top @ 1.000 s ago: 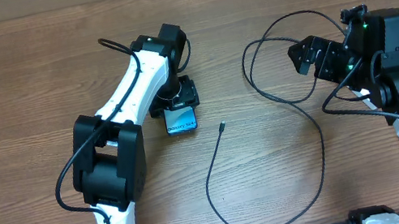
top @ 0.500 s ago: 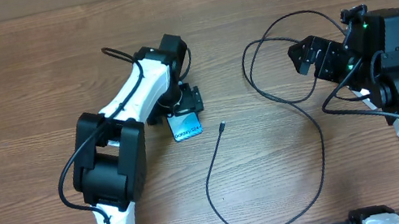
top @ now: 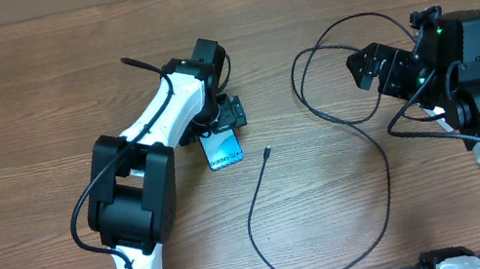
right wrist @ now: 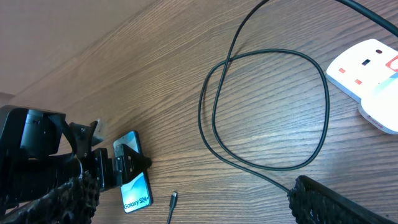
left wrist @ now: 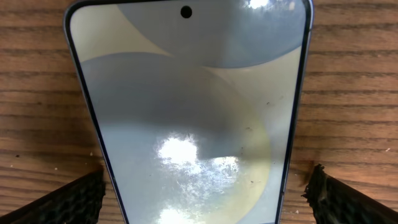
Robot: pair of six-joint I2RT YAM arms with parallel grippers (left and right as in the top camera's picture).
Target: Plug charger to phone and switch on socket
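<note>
The phone point(top: 221, 148) is laid flat and screen-up, a pale blue-white display with "Galaxy S24" printed in dark letters at one end. The charger point(top: 386, 164), a thin black cable, is spread in loose loops to the right of the phone, its small metal-tipped plug point(top: 267, 152) left just beside that printed end, not touching. The socket point(right wrist: 367, 68), white and only partly shown, is set well beyond the loops from the phone.

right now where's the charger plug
In the overhead view the charger's plug lies on the table near centre, just right of the phone, not touching it.
</note>
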